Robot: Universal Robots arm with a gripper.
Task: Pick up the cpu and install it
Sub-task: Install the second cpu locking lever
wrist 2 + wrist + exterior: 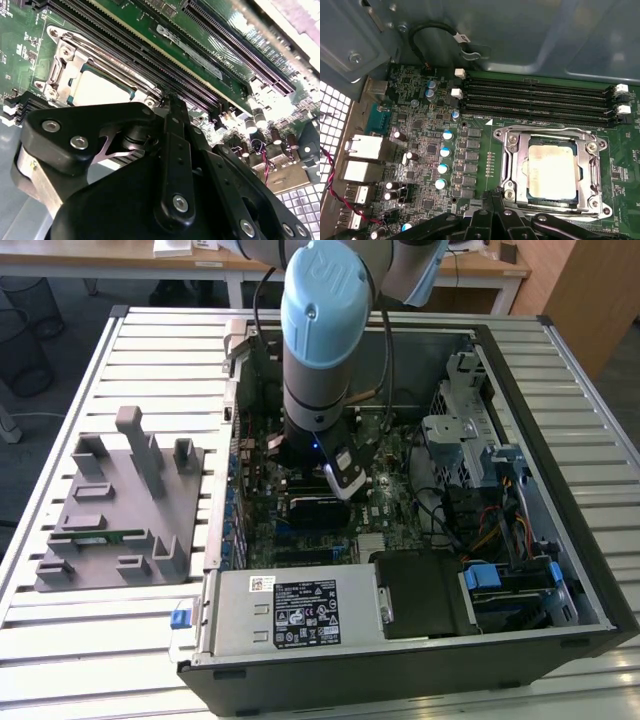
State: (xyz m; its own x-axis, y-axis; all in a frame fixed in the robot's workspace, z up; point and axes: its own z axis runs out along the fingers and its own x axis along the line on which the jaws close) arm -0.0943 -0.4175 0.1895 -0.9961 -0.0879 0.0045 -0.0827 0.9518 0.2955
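Already cpu [552, 172] seated in socket frame [512, 150], fingers [492, 197] at its edge

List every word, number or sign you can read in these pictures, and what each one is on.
UR on the robot arm's light-blue cap; no other text reads clearly enough to quote.
Black label on the grey box at the case front: print too small.
Small sticker beside it: too small.
Tag on the black cable: blurred.
White lettering on the motherboard: too small.
Lettering between the slots: blurred.
cpu top plate: glare, nothing legible.
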